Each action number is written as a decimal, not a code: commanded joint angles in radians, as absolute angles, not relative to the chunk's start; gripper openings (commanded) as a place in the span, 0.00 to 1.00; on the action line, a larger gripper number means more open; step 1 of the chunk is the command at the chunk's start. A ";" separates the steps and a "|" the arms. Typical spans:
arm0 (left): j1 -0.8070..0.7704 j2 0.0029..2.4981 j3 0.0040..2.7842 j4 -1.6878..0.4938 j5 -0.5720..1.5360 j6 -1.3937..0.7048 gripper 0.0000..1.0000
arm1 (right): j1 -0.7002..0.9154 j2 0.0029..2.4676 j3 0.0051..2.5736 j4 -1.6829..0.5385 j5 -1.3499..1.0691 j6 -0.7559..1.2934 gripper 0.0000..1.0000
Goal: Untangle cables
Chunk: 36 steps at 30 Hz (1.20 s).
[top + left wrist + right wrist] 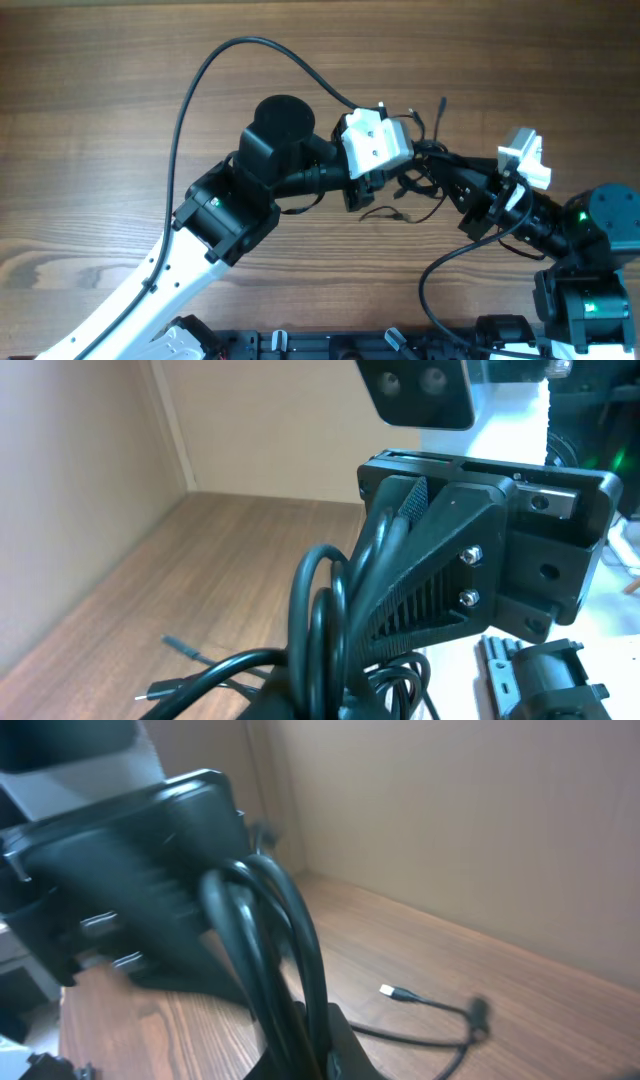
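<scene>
The cables (418,172) are a bunch of thin black cords held off the table between my two grippers at mid-table. My left gripper (395,178) is starting to open on the bunch from the left. My right gripper (447,172) is shut on it from the right. In the left wrist view, cable loops (325,625) rise from my left jaws (345,705) into the right gripper's ribbed fingers (400,560). In the right wrist view, loops (270,940) run from my right jaws (320,1055) toward the blurred left gripper (150,870). Loose ends with plugs hang above the wood (385,212) (392,991).
A thick black arm cable (215,70) arcs over the table's left half to the left wrist. Another arm cable (435,280) loops at the lower right. One cord end (441,108) sticks up behind the bunch. A black rail (330,345) runs along the front edge.
</scene>
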State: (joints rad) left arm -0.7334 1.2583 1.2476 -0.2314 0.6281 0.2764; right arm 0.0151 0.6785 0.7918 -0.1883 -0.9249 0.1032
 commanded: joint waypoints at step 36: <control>-0.553 1.200 1.261 -0.224 0.778 -0.005 0.70 | 0.014 0.730 0.793 0.172 -1.080 0.524 0.04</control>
State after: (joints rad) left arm -0.5541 1.2133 1.2476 -0.2314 0.7181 -0.0124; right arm 0.0151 0.7177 0.7914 0.1513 -1.0050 0.5167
